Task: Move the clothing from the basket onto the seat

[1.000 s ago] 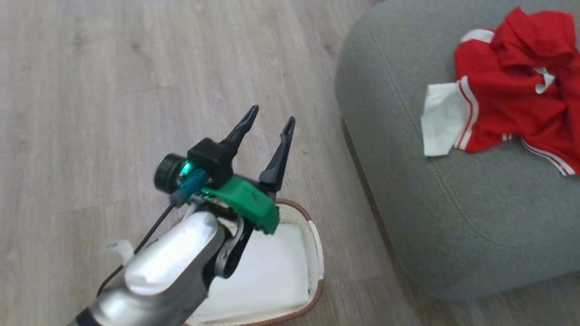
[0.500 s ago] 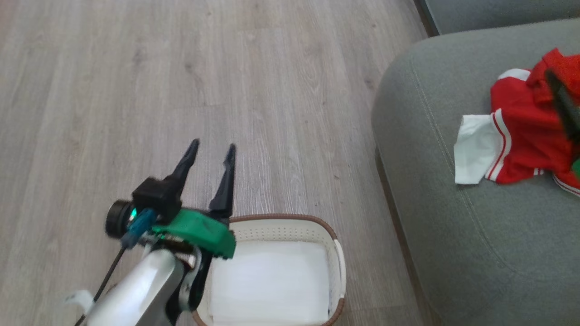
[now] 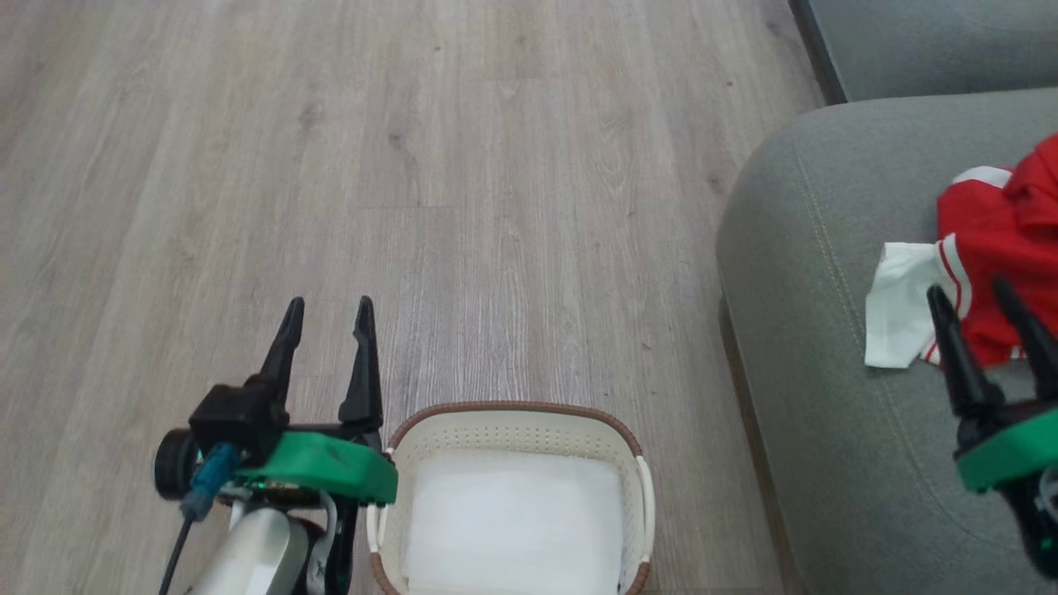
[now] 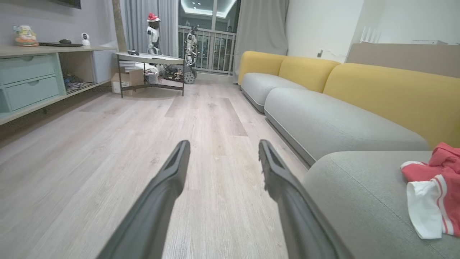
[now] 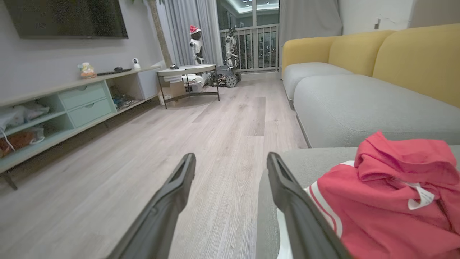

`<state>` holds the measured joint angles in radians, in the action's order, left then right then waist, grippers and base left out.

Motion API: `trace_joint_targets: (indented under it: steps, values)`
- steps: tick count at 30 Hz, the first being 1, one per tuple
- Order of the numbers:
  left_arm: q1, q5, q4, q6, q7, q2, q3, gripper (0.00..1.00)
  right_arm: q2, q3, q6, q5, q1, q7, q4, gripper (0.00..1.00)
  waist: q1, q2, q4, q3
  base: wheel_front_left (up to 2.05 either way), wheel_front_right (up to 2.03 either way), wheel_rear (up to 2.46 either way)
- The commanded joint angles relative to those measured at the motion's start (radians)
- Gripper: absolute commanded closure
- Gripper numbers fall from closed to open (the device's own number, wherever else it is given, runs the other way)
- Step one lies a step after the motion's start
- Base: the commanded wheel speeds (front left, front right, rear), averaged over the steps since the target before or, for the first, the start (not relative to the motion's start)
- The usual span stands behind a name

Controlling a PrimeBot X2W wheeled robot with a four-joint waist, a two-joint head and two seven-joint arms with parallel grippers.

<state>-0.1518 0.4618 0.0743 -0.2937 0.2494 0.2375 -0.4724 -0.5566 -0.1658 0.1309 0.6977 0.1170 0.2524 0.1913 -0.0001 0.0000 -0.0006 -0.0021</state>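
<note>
Heaped at 3 o'clock on the seat (image 3: pixel 826 372): the clothing (image 3: pixel 1000 240) — soft, light, limp, probably prone to drape and slip. Best pinched at a raised fold or the striped hem. At 6 o'clock, the basket (image 3: pixel 512 411). Left end effector (image 3: pixel 329 307) and right end effector (image 3: pixel 968 288) spread apart — grasping nothing.
</note>
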Motion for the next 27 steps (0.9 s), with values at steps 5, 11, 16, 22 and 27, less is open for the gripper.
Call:
trace_joint_targets:
  steps: [5,11,16,22,27]
  values:
    - [0.029,-0.091,-0.018,0.060,0.012,-0.052,0.129,0.00,0.075,0.063,0.000,-0.136,-0.080,0.009,-0.083,0.00,0.0001,0.0000,0.020,-0.002,0.00,0.00,0.00]
    - [0.070,-0.170,0.004,0.096,0.012,-0.102,0.214,0.00,0.167,0.081,0.000,-0.209,-0.133,0.009,-0.145,0.00,0.0001,0.0000,0.021,-0.001,0.00,0.00,0.00]
    - [0.091,-0.211,0.032,0.147,0.012,-0.135,0.257,0.00,0.201,0.064,0.000,-0.231,-0.148,0.009,-0.157,0.00,0.0001,0.0000,0.013,0.000,0.00,0.00,0.00]
    - [0.095,-0.243,0.062,0.188,0.012,-0.161,0.295,0.00,0.209,0.057,0.000,-0.233,-0.146,0.009,-0.162,0.00,0.0001,0.0000,0.005,0.004,0.00,0.00,0.00]
    - [0.096,-0.262,0.071,0.208,0.012,-0.175,0.315,0.00,0.208,0.063,0.000,-0.228,-0.144,0.009,-0.165,0.00,0.0001,0.0000,-0.001,0.004,0.00,0.00,0.00]
